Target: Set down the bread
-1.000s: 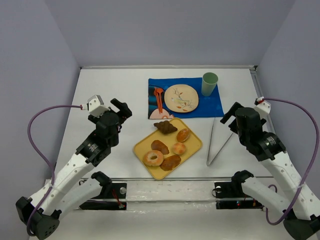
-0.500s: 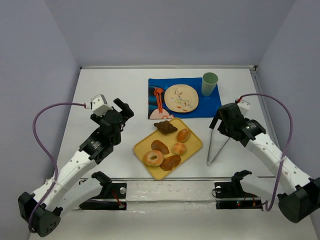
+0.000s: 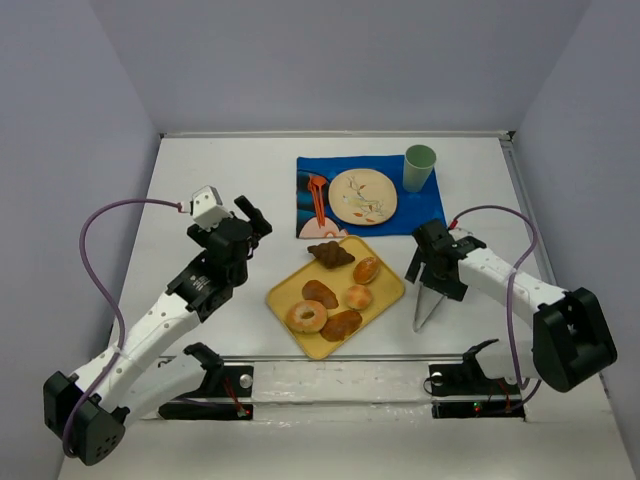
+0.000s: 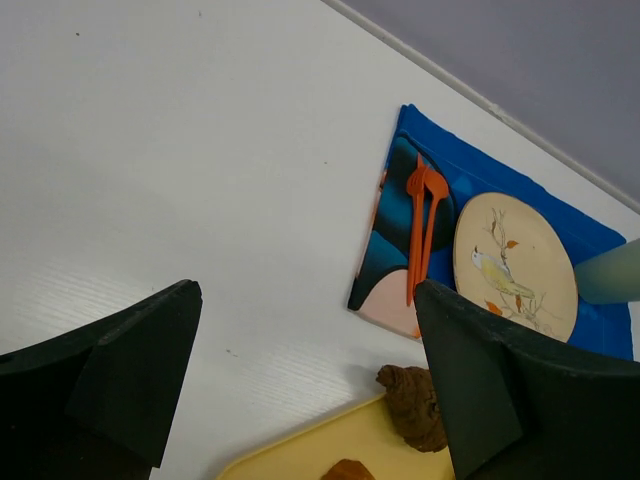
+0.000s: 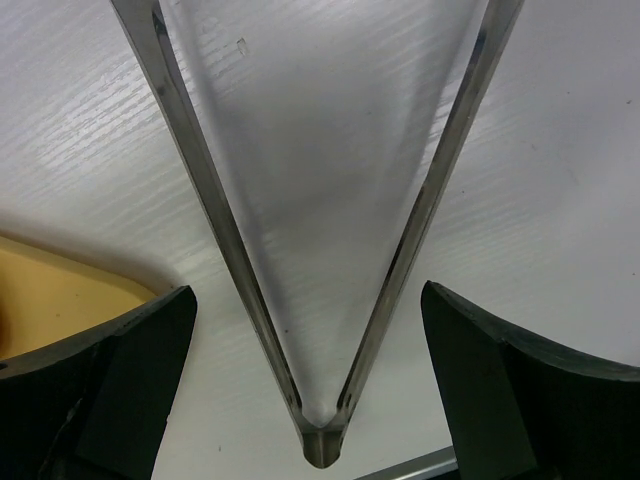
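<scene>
Tray [image 3: 388, 287] holds six baked pieces. Croissant [image 3: 330, 254] at far corner, long axis left-right. Roll [image 3: 367, 270] beside it, axis near-left to far-right. Left gripper [image 4: 305, 300] released, empty. Right gripper [image 5: 308, 300] released, astride one pair of tongs [image 5: 200, 170].

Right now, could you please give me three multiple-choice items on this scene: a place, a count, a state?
1. The tongs lie: A on the mat; B on the table beside the yellow tray; C in the cup.
2. Baked pieces on the tray: A three; B six; C nine.
3. The right gripper is: A open; B shut on tongs; C holding a roll.
Key: B, overhead they lie right of the tray; B, six count out; A, its fingers straddle the tongs, wide apart.
</scene>
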You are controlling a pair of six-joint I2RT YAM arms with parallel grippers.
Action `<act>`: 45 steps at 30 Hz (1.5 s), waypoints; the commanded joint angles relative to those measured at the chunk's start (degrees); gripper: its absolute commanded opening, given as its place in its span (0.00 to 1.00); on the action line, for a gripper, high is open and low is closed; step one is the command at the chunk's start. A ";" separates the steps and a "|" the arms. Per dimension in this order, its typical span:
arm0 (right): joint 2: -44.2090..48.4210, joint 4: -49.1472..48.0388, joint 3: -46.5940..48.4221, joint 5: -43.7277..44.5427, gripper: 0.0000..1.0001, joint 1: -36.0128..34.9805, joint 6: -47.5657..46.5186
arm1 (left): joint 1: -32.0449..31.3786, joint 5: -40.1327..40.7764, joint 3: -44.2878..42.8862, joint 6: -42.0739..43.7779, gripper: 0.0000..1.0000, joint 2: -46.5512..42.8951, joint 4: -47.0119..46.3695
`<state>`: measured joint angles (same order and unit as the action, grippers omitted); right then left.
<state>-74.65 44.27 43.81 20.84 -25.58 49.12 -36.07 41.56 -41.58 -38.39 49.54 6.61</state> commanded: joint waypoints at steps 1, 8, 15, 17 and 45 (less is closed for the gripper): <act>-1.63 -4.54 -0.83 -0.54 1.00 -0.26 1.24 | 0.92 1.15 -0.52 0.77 0.99 0.47 -3.27; -6.20 -6.38 -2.41 1.22 1.00 -0.26 2.65 | 1.88 0.36 -0.34 0.95 0.99 0.65 -3.45; -8.14 -11.22 -5.75 1.13 0.81 1.06 2.73 | 2.50 0.01 0.10 1.04 0.99 0.21 -3.89; -6.92 -11.84 -6.46 1.57 0.69 1.06 2.38 | 2.59 0.19 -0.08 0.95 0.99 0.21 -3.80; 17.35 6.00 11.73 -36.57 0.38 -0.70 -31.10 | 2.76 0.45 0.27 0.77 0.99 -1.29 -3.27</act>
<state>-56.62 46.44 51.42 -9.47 -25.78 22.55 -33.65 40.32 -41.58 -37.95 48.77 5.43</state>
